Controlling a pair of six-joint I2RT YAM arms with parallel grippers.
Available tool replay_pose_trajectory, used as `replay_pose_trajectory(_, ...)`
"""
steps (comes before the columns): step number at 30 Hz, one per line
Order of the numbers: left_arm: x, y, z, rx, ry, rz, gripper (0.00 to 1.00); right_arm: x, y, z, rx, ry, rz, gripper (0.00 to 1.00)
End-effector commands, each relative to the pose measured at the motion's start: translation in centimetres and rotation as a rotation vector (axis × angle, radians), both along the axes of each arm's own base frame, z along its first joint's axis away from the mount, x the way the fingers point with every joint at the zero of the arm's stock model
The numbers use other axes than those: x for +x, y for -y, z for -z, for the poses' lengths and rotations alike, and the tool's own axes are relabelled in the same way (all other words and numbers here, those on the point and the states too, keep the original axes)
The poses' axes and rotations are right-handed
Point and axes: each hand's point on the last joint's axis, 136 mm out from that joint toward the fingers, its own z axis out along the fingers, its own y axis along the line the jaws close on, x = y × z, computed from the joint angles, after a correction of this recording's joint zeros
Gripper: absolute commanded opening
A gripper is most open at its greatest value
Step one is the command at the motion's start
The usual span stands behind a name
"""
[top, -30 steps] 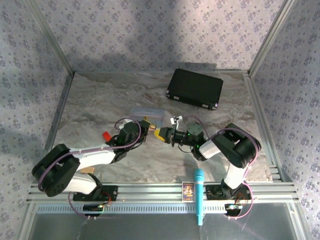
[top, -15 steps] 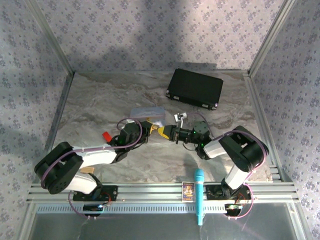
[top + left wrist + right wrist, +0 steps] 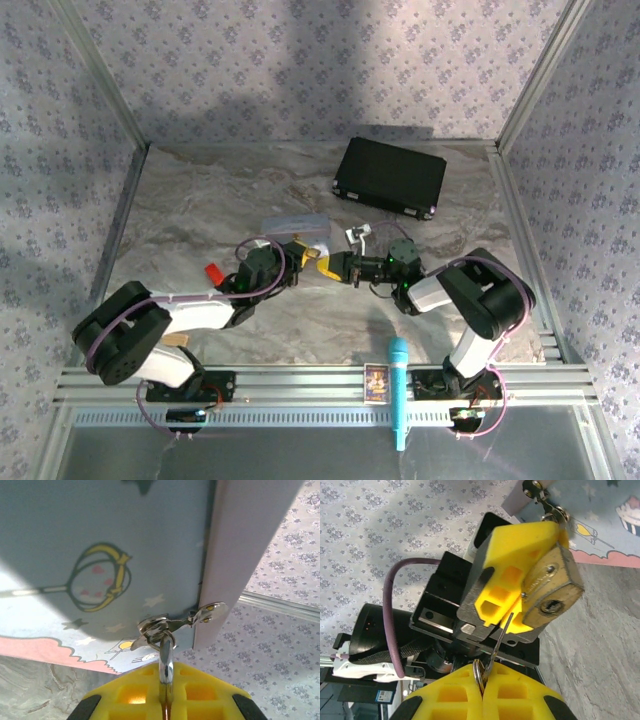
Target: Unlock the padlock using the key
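In the right wrist view the brass padlock [image 3: 552,587] is clamped side-on between the yellow fingers [image 3: 520,550] of my left gripper, its keyhole [image 3: 551,606] facing the camera. My right gripper [image 3: 482,687] is shut on the silver key [image 3: 500,640] and its ring. The key's tip lies just left of and below the keyhole, outside it. In the left wrist view my left gripper [image 3: 166,675] is shut on the padlock's silver shackle [image 3: 166,662], which hooks through the latch [image 3: 155,627] of the pale blue tin [image 3: 100,545]. From above, the left gripper [image 3: 303,256] and right gripper [image 3: 332,266] meet beside the tin [image 3: 297,224].
A black case [image 3: 390,178] lies at the back right of the marble table. A small red block [image 3: 213,271] sits left of the left arm. A blue microphone [image 3: 398,390] and a small card [image 3: 376,381] rest on the front rail. Metal frame posts border both sides.
Both grippers have shifted slightly toward the tin, and the right arm has risen a little. The key and padlock stay held, tips close together.
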Motion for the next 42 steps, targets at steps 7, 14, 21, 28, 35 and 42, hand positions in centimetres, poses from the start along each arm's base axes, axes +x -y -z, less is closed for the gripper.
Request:
replay_pose_trajectory(7,-0.5,1.0,-3.2,-0.111,0.088,0.042,0.0,1.9,1.7,3.4,-0.053,-0.014,0.025,0.0)
replay_pose_trajectory(14,-0.8,1.3,-3.2,-0.127,0.095,0.06,0.0,1.6,1.5,3.3,-0.05,-0.011,0.0,0.0)
replay_pose_trajectory(21,-0.4,1.2,-2.6,-0.131,0.087,0.049,0.0,0.7,2.0,3.3,-0.055,-0.003,0.008,0.0)
replay_pose_trajectory(28,-0.2,1.5,-2.4,-0.135,0.083,0.054,0.0,-0.5,2.1,2.0,-0.039,0.032,0.0,0.0)
replay_pose_trajectory(35,-0.3,1.8,-2.4,-0.152,0.079,0.064,0.0,-0.3,2.0,0.0,-0.008,0.075,0.001,0.0)
replay_pose_trajectory(42,-0.5,2.2,-3.2,-0.17,0.095,0.076,0.0,-0.3,1.5,0.2,-0.009,0.073,-0.012,0.0)
